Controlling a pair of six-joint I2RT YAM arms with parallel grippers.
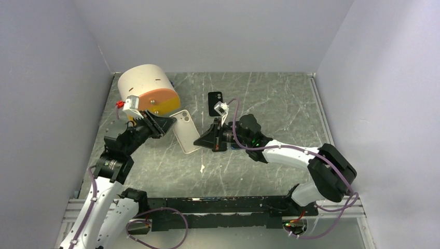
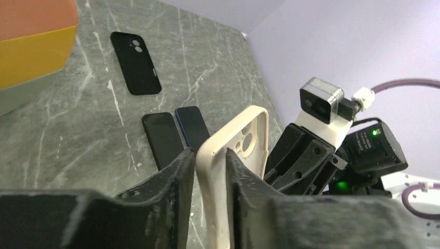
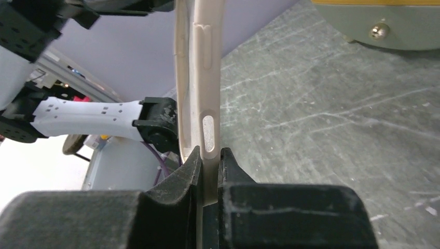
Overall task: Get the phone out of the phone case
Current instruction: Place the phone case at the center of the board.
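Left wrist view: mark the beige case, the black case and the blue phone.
beige case [image 2: 233, 129], left wrist view, back panel.
black case [image 2: 136, 65], left wrist view, centre.
blue phone [image 2: 191, 127], left wrist view, centre.

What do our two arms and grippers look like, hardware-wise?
The left arm and right arm have white links, black joint housings and purple cables. The left gripper and right gripper are matte black with wedge-shaped fingers. A white-grey camera sits on each wrist; a green LED glows by the right one.
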